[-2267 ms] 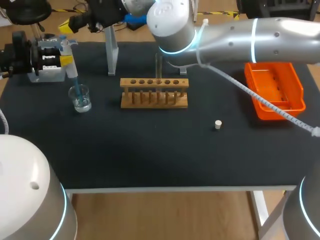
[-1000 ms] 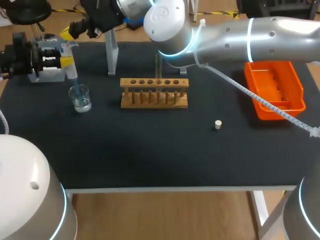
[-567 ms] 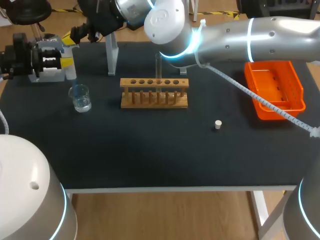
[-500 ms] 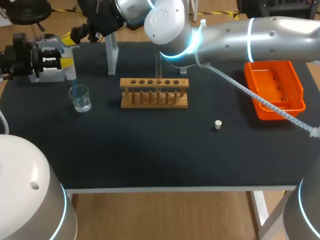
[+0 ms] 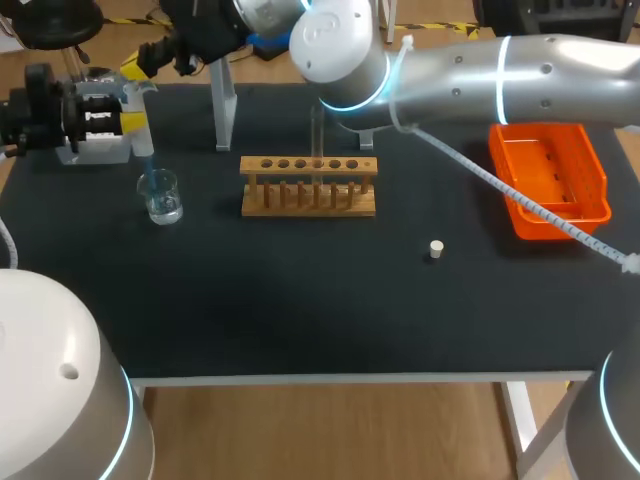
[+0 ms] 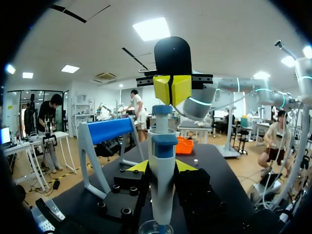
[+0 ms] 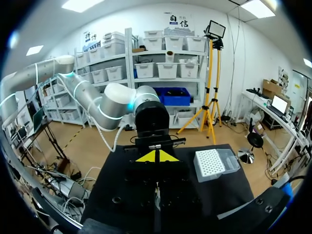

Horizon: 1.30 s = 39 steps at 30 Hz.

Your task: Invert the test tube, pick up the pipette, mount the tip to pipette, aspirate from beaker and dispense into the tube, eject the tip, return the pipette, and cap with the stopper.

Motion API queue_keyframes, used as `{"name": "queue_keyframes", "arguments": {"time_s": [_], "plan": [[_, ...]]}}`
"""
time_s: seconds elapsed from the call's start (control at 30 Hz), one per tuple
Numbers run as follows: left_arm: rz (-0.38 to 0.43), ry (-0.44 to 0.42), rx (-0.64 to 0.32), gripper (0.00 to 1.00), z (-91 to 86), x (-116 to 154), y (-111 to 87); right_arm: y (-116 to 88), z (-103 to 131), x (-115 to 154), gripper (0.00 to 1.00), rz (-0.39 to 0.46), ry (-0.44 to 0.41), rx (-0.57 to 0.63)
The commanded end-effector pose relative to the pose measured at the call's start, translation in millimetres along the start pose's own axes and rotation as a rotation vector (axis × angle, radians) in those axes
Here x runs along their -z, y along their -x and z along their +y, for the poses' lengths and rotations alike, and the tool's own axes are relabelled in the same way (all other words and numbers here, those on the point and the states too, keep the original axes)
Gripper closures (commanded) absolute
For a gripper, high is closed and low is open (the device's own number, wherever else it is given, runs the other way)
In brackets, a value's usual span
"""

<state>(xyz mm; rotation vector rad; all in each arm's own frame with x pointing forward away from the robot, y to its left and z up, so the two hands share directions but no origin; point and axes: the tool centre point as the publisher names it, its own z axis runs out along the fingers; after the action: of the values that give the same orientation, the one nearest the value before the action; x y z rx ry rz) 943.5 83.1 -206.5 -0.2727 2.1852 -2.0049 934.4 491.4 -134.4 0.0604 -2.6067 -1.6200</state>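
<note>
Right fingers (image 7: 146, 157), pressed together, have descended; left fingers (image 6: 137, 166) grip pipette (image 6: 162, 180), tip (image 5: 146, 160) seemingly in water-filled beaker (image 5: 160, 197).

The left gripper (image 6: 162, 167) is gripping the pipette (image 6: 162, 190) upright between its fingers, over the beaker (image 6: 156, 227). The right gripper (image 6: 171, 90), tips pressed together, is hanging just above the pipette's plunger (image 6: 161, 110).

The beaker (image 5: 160, 195) stands at the left, directly below the pipette (image 5: 135, 125). Right of it, mid-table, stands the rack (image 5: 308, 186), a test tube (image 5: 317, 140) upright in it. The stopper (image 5: 436, 249) lies nearer and rightward; the bin (image 5: 548, 175) sits far right.
</note>
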Motion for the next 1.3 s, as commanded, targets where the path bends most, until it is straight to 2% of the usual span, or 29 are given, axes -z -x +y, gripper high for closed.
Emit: {"name": "queue_keyframes", "arguments": {"time_s": [0.03, 0.27, 0.3, 0.33, 0.37, 0.53, 0.73, 1.1, 1.3], "plan": [[0.001, 0.001, 0.001, 1.00, -1.8, 0.4, 0.5, -2.6, 2.7, 6.3, 1.00, 0.007, 0.004, 0.005], [0.001, 0.001, 0.001, 1.00, -1.8, 0.4, 0.5, -5.4, 6.4, 15.2, 1.00, 0.010, 0.021, 0.015], [0.001, 0.001, 0.001, 1.00, -1.8, 0.4, 0.5, -5.1, 7.0, 17.3, 0.69, 0.006, 0.023, 0.018], [0.001, 0.001, 0.001, 1.00, -1.8, 0.4, 0.5, -4.7, 7.9, 19.5, 0.44, 0.004, 0.026, 0.019], [0.001, 0.001, 0.001, 1.00, -1.8, 0.4, 0.5, -4.3, 8.6, 21.8, 0.00, -0.001, 0.029, 0.024], [0.001, 0.001, 0.001, 1.00, -1.8, 0.4, 0.5, -1.3, 12.5, 39.8, 0.00, -0.017, 0.046, 0.033], [0.001, 0.001, 0.001, 1.00, -1.8, 0.4, 0.5, 0.5, 8.9, 77.0, 0.00, -0.038, 0.054, 0.046], [0.001, 0.001, 0.001, 1.00, -1.8, 0.4, 0.5, 5.5, -15.1, 165.9, 0.00, -0.077, 0.036, 0.085], [0.001, 0.001, 0.001, 1.00, -1.8, 0.4, 0.5, 7.1, -35.5, 202.9, 0.00, -0.101, 0.023, 0.087]]}}
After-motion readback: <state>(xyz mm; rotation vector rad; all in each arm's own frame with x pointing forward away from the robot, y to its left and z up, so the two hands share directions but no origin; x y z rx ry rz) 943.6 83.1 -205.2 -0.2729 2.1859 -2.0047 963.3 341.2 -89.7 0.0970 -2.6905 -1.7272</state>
